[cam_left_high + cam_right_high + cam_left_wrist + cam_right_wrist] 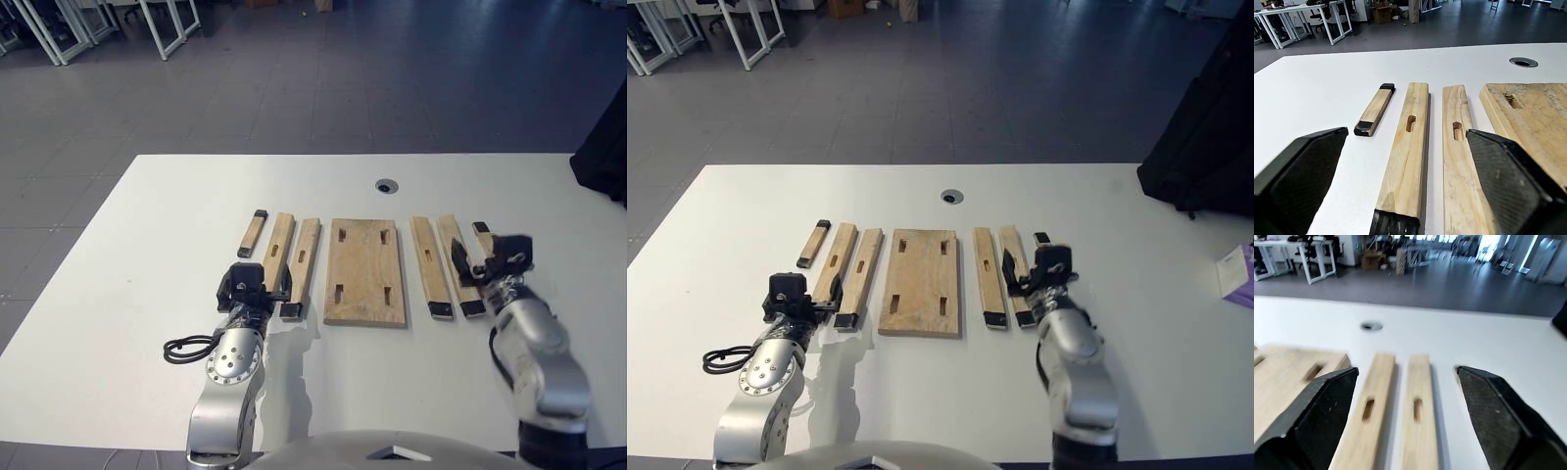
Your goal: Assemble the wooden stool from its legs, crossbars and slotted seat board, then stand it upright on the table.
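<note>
My left gripper (1406, 131) sits low over the white table (147, 245), fingers wide apart and empty, with two slotted legs (1409, 147) and a short crossbar (1375, 108) running ahead between them. My right gripper (1406, 369), partly open and empty, faces two more legs (1418, 416). The slotted seat board (365, 269) lies flat between the two grippers. A grey floor (392, 78) stretches beyond.

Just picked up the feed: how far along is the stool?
Done: nothing joined; seat board, legs and crossbar lie flat, side by side on the table. In hand: nothing; left gripper open and right gripper partly open, at the legs' near ends. To do: all assembly, then standing it upright.
</note>
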You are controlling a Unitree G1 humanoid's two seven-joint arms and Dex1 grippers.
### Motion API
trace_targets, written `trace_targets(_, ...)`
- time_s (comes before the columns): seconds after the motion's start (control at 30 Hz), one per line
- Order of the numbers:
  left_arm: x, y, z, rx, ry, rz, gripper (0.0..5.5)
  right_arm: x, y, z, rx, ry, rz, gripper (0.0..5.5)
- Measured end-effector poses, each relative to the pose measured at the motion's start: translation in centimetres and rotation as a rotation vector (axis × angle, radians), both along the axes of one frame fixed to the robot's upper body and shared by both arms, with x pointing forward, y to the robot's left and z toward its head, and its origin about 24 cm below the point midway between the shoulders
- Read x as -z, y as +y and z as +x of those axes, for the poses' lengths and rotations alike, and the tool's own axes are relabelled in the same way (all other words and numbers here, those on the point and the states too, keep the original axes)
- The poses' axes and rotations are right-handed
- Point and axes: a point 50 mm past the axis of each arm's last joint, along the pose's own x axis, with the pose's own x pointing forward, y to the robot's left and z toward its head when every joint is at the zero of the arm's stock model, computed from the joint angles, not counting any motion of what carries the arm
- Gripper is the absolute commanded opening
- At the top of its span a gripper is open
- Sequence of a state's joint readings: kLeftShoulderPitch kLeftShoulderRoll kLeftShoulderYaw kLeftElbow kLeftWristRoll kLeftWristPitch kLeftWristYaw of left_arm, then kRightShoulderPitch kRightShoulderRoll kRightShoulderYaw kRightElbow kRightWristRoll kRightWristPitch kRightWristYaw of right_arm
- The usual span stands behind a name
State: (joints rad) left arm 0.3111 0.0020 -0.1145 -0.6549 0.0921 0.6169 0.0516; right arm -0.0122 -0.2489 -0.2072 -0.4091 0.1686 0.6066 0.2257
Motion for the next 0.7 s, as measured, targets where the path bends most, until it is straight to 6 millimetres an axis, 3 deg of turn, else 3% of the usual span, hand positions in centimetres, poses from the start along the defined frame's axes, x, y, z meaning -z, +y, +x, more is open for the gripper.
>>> trace_targets(0.13, -0.1, -0.1, -0.1, -0.008, -0.004, -0.006, 4.45, 0.5, -5.2, 2.1, -0.009, 0.117, 0.066, 3.72)
trace_targets(0.23, -0.3, -0.2, -0.1, -0.011, -0.011, -0.01, 4.45, 3.3, -7.4, 2.5, -0.011, 0.245, 0.103, 3.72)
trace_targets(0.57, -0.5, -0.4, 0.1, -0.002, -0.017, -0.005, 4.45, 7.7, -8.5, 1.9, -0.058, 0.344, 0.015, 3.72)
trace_targets(0.7, -0.6, -0.6, 0.1, 0.006, -0.02, -0.007, 4.45, 8.5, -9.1, 2.0, -0.042, 0.329, -0.004, 3.09)
